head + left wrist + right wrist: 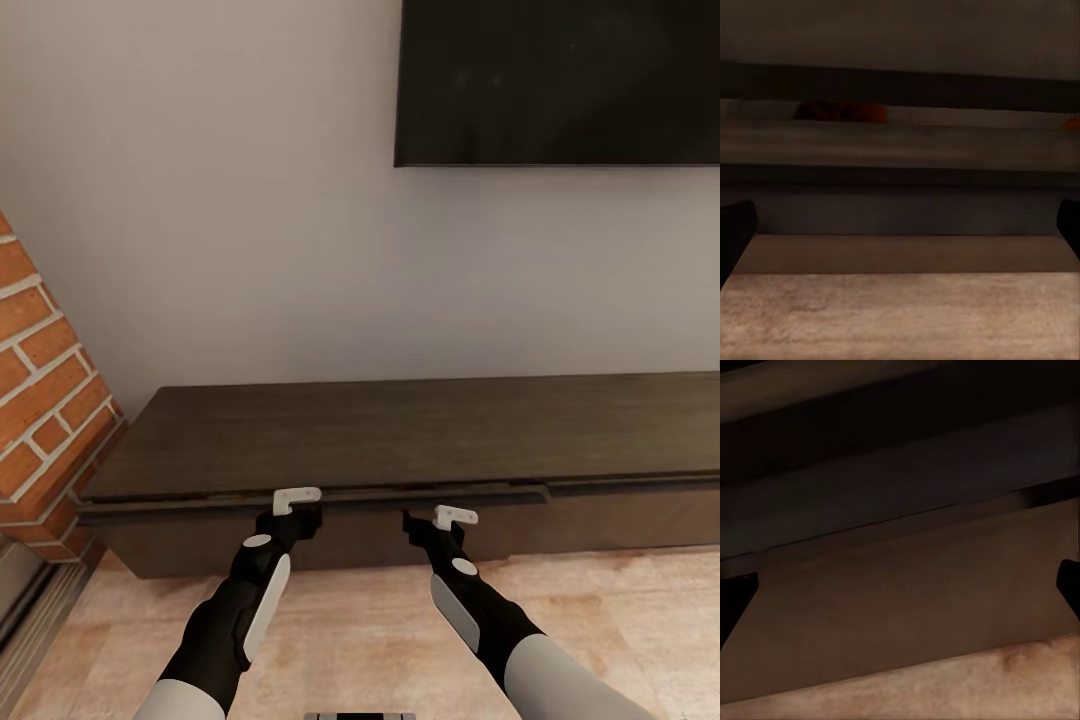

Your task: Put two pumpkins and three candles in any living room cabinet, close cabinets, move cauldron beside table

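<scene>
The long low dark-brown cabinet (400, 440) stands against the wall below me. Its left drawer front (320, 497) sits a little proud of the rest, leaving a narrow gap. Through that gap, in the left wrist view, an orange pumpkin (844, 111) shows inside, and a sliver of a second orange pumpkin (1071, 122) sits at the frame's edge. My left gripper (300, 518) is open, close in front of the drawer front. My right gripper (422, 525) is open too, just short of the same front. Candles, cauldron and table are out of view.
A red brick wall corner (45, 400) juts out at the left, beside the cabinet's end. A dark wall-mounted TV (560, 80) hangs above the cabinet. Pale wooden floor (380, 630) lies between me and the cabinet.
</scene>
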You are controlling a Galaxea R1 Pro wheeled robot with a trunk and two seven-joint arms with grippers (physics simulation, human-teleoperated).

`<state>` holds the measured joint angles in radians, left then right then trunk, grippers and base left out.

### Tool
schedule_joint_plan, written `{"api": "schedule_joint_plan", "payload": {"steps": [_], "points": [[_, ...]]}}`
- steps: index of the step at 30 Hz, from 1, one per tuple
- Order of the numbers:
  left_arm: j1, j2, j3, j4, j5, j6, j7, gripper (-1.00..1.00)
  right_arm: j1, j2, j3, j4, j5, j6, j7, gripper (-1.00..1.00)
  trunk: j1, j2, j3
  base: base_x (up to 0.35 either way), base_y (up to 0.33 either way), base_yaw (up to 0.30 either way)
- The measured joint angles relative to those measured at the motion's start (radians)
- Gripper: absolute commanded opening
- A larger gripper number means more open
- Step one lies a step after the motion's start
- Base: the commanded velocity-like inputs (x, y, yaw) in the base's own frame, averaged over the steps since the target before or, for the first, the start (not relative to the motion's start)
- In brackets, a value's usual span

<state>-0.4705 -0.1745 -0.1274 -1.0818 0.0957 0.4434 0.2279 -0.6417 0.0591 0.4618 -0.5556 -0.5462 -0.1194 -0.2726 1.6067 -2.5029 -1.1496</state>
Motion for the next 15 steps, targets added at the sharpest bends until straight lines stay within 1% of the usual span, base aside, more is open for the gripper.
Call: {"api": "schedule_joint_plan", "payload": {"steps": [4,9,12,15], "points": [[0.0,0.0,0.0,0.0,0.0,0.0,0.0,1.0,0.0,0.0,0.0,0.0,0.0,0.0,0.0,1.0,0.0,0.0,0.0,-0.02,0.0,0.0],[0.0,0.0,0.0,0.0,0.0,0.001,0.0,1.0,0.0,0.0,-0.001,0.001,-0.003,0.0,-0.002,1.0,-0.001,0.0,0.0,0.197,0.073,0.0],[0.0,0.0,0.0,0.0,0.0,0.001,0.0,1.0,0.001,0.0,0.002,0.0,-0.003,0.001,-0.003,1.0,0.0,0.0,0.0,0.118,0.017,0.0],[0.0,0.0,0.0,0.0,0.0,0.001,0.001,1.0,0.014,0.0,0.0,0.0,-0.002,0.0,-0.003,1.0,0.0,0.0,0.0,0.09,0.003,0.0]]}}
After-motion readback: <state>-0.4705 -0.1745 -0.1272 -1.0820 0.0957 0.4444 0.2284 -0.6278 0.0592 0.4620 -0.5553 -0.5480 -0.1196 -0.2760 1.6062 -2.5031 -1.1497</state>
